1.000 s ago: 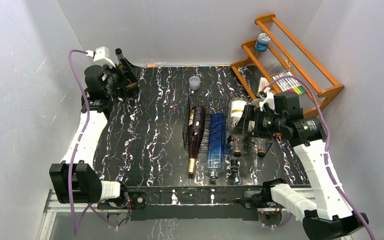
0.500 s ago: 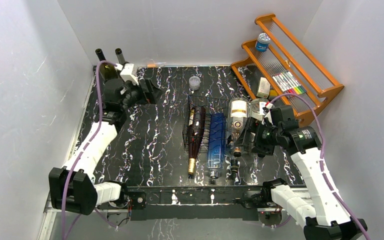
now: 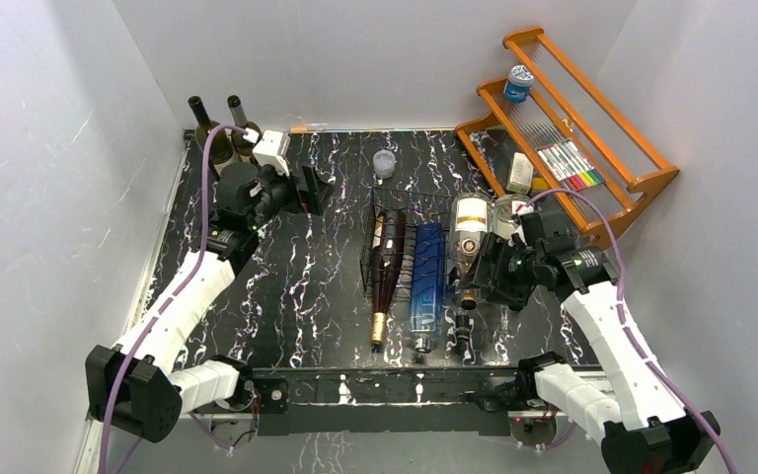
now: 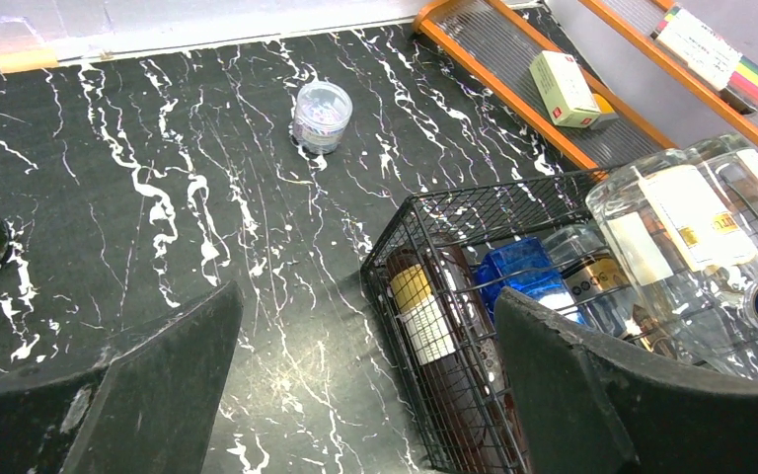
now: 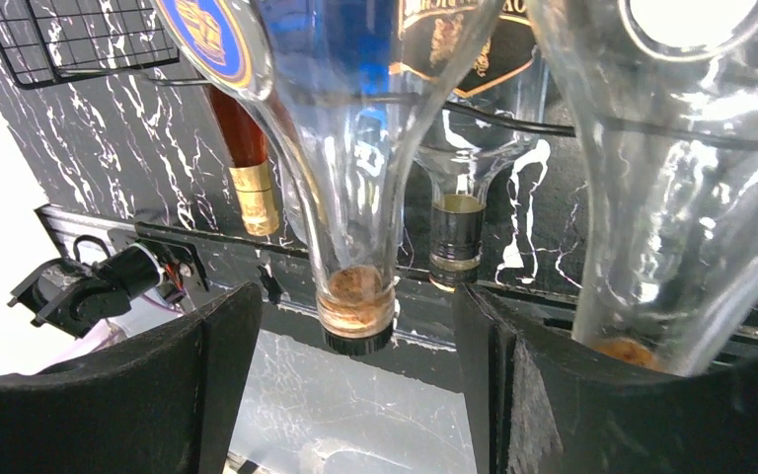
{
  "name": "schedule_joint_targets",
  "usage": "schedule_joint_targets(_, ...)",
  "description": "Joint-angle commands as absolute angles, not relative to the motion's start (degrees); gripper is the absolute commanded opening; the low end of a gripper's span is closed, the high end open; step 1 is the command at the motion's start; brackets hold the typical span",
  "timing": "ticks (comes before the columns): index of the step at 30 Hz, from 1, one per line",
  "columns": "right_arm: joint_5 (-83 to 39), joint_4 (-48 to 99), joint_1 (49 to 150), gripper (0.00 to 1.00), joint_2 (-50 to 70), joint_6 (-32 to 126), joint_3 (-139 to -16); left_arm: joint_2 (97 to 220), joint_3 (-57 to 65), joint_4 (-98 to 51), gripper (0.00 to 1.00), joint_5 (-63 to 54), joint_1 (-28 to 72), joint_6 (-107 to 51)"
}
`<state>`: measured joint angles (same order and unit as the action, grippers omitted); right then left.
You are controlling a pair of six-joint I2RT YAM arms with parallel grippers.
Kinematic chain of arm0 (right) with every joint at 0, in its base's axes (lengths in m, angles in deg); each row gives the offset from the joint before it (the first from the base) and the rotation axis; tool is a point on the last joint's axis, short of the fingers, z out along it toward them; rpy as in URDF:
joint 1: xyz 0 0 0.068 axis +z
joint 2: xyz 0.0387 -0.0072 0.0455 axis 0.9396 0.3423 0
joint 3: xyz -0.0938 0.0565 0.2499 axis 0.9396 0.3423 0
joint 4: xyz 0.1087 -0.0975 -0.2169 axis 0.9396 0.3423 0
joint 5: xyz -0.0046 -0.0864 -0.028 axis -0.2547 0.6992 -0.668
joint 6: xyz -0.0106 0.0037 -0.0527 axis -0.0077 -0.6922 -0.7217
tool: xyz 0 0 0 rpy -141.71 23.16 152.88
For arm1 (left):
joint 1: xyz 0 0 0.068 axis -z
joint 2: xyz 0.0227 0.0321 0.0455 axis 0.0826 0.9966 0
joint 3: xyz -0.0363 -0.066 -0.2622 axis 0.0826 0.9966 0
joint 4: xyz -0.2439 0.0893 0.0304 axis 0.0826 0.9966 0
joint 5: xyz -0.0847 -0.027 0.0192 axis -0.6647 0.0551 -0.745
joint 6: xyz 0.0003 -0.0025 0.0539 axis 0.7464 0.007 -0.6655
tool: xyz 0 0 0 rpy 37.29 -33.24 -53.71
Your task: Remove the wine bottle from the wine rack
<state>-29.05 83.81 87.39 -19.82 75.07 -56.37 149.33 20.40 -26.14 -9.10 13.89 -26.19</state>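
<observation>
The wine rack [image 3: 387, 205] is a low black wire cradle in the middle of the table. A dark red bottle [image 3: 386, 262], a blue bottle [image 3: 426, 281] and a clear white-labelled wine bottle [image 3: 469, 225] lie in it side by side. My right gripper [image 3: 484, 279] is at the clear bottle's neck. In the right wrist view the corked neck [image 5: 355, 291] sits between the fingers of my right gripper [image 5: 355, 385], with a gap on each side. My left gripper [image 3: 314, 190] hovers wide open left of the rack [image 4: 400, 242], holding nothing.
Another clear bottle [image 5: 671, 197] lies right beside the gripped-at neck. Two dark bottles [image 3: 219, 123] stand in the back left corner. A small jar [image 3: 384, 163] sits behind the rack. An orange slatted shelf [image 3: 642, 183] with small items fills the back right.
My left arm has swung from the back left corner toward the rack. My right gripper has dropped forward around the clear bottle's neck, and its jaws have narrowed.
</observation>
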Motion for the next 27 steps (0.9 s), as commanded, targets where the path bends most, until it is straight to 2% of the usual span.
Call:
schedule_joint_targets(1, -27.8, 78.7, 89.5, 0.8, -19.2, 77.7, -56.0, 148.1, 19.5, -25.8, 0.98, -8.3, 14.5, -27.3)
schedule_joint_targets(8, -21.7, 76.2, 96.9, 0.76, -16.1, 81.7, -54.6, 148.3, 19.7, -26.0, 0.98, -8.3, 14.7, -27.3)
schedule_joint_targets(13, -16.5, 74.3, 100.7, 0.69, -15.4, 84.0, -53.9, 150.2, 18.5, -24.4, 0.98, -8.3, 14.8, -28.0)
schedule_joint_targets(16, -15.2, 72.5, 101.3, 0.65, -15.3, 85.1, -52.5, 149.8, 18.8, -24.7, 0.98, -8.3, 14.8, -28.0)
schedule_joint_targets(23, -10.5, 69.7, 101.6, 0.64, -15.6, 86.5, -50.6, 152.0, 18.5, -24.1, 0.98, -8.3, 14.8, -28.4)
schedule_joint_targets(27, -8.8, 68.1, 101.6, 0.6, -17.2, 87.8, -49.2, 151.2, 19.2, -25.0, 0.98, -8.6, 14.8, -28.4)
